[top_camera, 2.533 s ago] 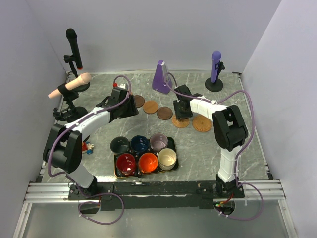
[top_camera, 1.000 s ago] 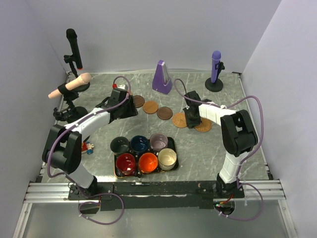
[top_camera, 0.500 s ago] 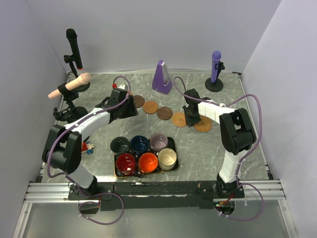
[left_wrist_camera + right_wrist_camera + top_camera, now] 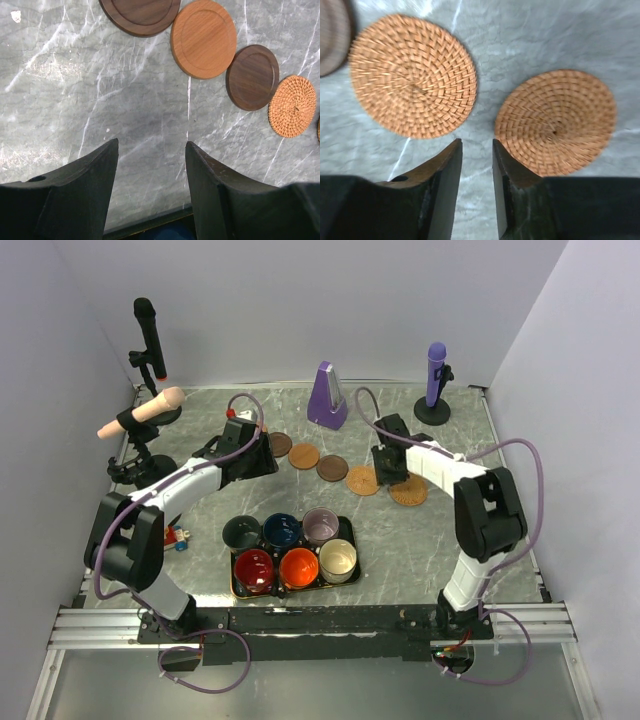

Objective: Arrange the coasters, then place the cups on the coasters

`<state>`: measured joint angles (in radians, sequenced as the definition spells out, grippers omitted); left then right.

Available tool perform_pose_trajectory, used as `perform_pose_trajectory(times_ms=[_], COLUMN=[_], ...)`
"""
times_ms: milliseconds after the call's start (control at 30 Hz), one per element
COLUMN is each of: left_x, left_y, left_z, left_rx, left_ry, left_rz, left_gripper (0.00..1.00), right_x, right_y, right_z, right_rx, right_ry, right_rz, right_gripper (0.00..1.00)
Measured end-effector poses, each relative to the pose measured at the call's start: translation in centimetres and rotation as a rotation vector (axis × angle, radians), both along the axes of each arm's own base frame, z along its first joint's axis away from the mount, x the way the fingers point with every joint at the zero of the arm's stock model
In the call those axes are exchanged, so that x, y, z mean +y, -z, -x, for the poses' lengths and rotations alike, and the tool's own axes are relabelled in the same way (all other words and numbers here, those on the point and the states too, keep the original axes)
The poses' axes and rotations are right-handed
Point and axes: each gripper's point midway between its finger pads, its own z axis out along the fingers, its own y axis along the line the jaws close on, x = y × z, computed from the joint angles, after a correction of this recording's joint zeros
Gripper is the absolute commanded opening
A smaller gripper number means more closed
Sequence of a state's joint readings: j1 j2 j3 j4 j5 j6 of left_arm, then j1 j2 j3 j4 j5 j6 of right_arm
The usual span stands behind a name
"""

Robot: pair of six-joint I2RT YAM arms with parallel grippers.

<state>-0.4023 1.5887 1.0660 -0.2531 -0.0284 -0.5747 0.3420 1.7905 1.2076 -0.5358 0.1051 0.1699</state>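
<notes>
Several coasters lie in a curved row across the table: a dark one [image 4: 280, 444], an orange wooden one [image 4: 304, 456], another dark one [image 4: 333, 468] and two woven ones [image 4: 362, 480] [image 4: 408, 490]. My right gripper [image 4: 477, 145] hovers over bare table between the woven coasters [image 4: 412, 75] [image 4: 555, 122], its jaws narrowly open and holding nothing. The left gripper [image 4: 151, 147] is open and empty, just short of the dark coaster [image 4: 140, 15]. The cups sit in a black tray [image 4: 349, 530]: dark green [image 4: 242, 534], navy [image 4: 283, 531], lilac [image 4: 322, 526], red [image 4: 254, 571], orange [image 4: 298, 568], cream [image 4: 338, 560].
A purple metronome [image 4: 326, 397] stands behind the coaster row. A purple microphone [image 4: 436, 380] on a stand is at the back right. A black microphone [image 4: 148, 340] and a beige one [image 4: 140, 415] stand at the back left. A small toy [image 4: 178, 537] lies left of the tray.
My right gripper has come off the woven coasters, drawn slightly back and narrowed its jaws a little, with its elbow swinging right. The left arm has stayed still.
</notes>
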Motion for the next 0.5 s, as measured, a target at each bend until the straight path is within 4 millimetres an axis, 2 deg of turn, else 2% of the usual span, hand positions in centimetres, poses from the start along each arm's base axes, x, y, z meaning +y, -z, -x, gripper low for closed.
perform_pose_trajectory(times_ms=[100,200,300,500], left_x=[0.0,0.0,0.0,0.5], left_y=[-0.1,-0.2,-0.3,-1.6], left_z=[0.0,0.0,0.0,0.2], left_rx=[-0.001,-0.001,-0.004,-0.038], left_ry=[-0.004,-0.007,-0.012,-0.027], left_rz=[0.005,0.008,0.01,0.01], left_gripper=[0.61,0.62,0.62,0.63], right_x=[-0.3,-1.8,-4.7,-10.0], right_y=[-1.9,-3.2,-3.2,-2.2], right_z=[-0.4,-0.9,-1.4,-0.7], right_rx=[-0.05,-0.081,-0.081,-0.03], right_ry=[0.005,0.042,0.106,0.203], right_rz=[-0.008,-0.015,-0.004,0.022], right_gripper=[0.41,0.44,0.48,0.57])
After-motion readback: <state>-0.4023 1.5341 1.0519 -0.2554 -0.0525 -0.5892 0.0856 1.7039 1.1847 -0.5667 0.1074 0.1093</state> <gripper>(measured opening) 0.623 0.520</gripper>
